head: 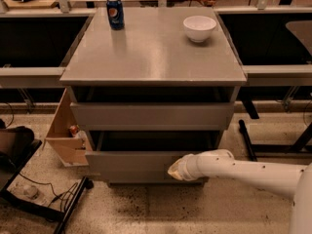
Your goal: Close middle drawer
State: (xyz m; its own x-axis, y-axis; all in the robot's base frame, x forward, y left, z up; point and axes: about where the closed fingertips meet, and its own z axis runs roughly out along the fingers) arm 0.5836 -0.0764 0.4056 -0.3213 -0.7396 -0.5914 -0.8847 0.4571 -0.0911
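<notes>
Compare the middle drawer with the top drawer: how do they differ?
The middle drawer sits lower than the top drawer. The tool is at the middle drawer's front, right of centre; nothing touches the top drawer. Both show plain grey handle-less fronts, each with a dark gap above.

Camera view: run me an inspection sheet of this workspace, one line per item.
Surface: grey tabletop, flat.
Job's things: middle drawer pulled out, not yet closed.
Clutter: can and bowl on the tabletop.
Grippers: gripper at the middle drawer's front, right of centre.
Cables: black cable on the floor, left.
Surroundings: cardboard box left of the cabinet; top drawer slightly out.
</notes>
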